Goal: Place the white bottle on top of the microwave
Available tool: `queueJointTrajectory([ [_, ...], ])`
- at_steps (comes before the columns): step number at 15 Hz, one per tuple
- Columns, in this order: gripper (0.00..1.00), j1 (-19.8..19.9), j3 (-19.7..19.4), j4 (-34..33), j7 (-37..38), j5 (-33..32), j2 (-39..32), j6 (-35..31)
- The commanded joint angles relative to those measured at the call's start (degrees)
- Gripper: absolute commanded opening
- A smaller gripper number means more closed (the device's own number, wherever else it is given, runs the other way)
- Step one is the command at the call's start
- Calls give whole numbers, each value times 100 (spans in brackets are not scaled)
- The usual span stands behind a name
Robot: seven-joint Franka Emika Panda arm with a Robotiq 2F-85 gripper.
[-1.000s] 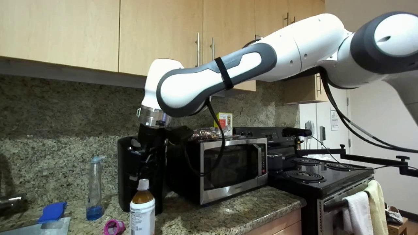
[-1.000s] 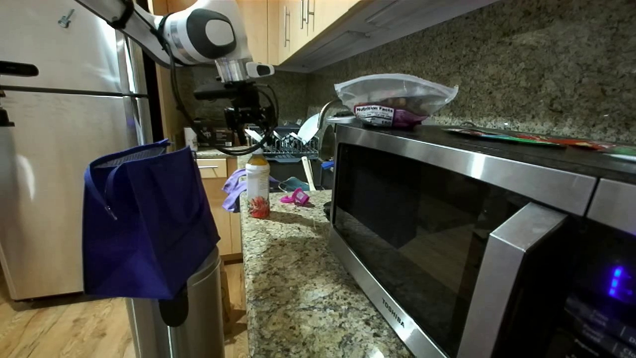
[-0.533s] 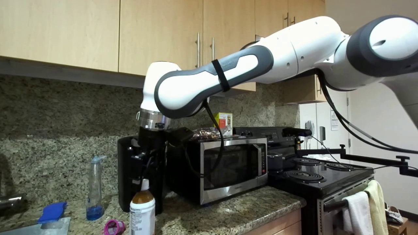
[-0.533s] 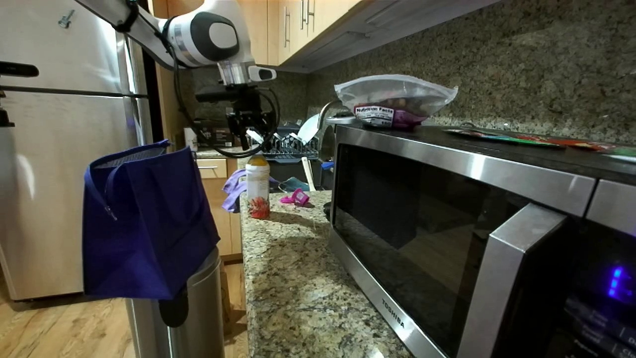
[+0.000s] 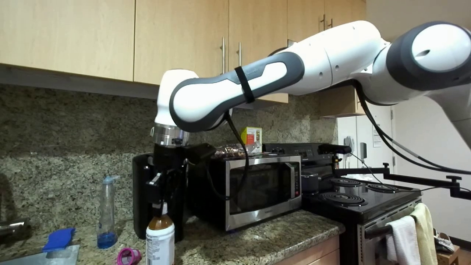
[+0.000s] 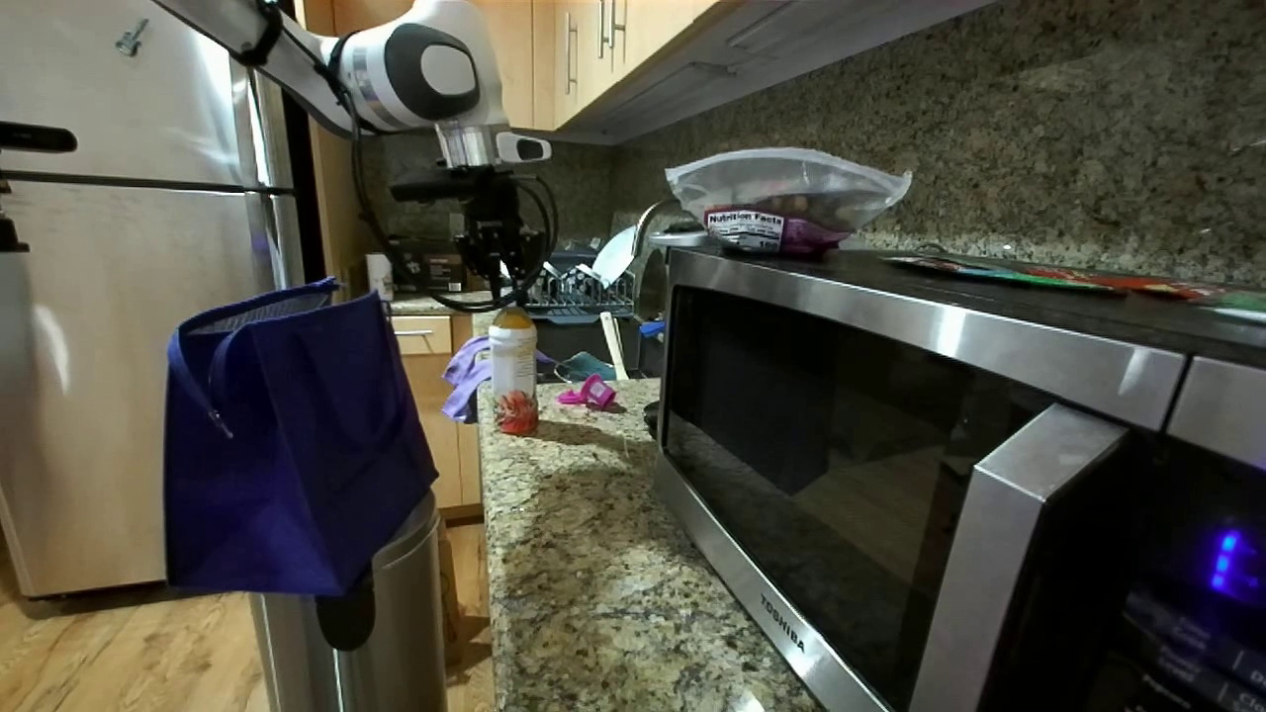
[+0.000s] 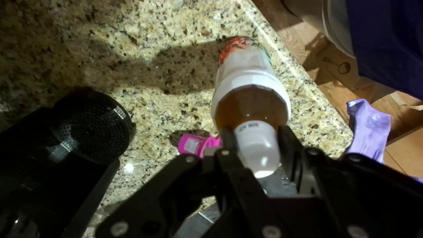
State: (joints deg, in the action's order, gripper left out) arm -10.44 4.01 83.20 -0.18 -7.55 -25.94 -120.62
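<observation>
My hand (image 7: 256, 133) is black. By the edge of the beige-and-black speckled table (image 7: 158, 112), the bottle (image 7: 252, 102) is amber between 2 whites, cap (image 7: 258, 145) and label (image 7: 248, 62), with red-and-green print (image 7: 237, 47); the microwave (image 6: 870, 445), silver and black.

1 white bottle (image 6: 513, 374) stands upright near 1 silver microwave (image 5: 263, 187).

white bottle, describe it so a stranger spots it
Find the silver microwave on the speckled counter, then the black coffee maker beside it. The white bottle stands upright in front of that, near the counter's edge. Unlike the clear bottle with blue liquid, it has a white wrap, amber shoulders and a white cap.
</observation>
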Motion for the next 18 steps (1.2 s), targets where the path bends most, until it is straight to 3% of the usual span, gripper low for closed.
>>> queueJointTrajectory([
  [1, 11, 98, 138, -232, -316, 177, -83, 137],
  [7, 11, 60, 4, 187, -4, -4, 403, -281],
  [15, 11, 65, -450, 1840, 1520, -566, 2034, -2066],
  [17, 11, 253, -190, 2145, 598, 6, 2256, -2387],
  [18, 36, 206, -284, 1596, 1054, -282, 1793, -1975],
])
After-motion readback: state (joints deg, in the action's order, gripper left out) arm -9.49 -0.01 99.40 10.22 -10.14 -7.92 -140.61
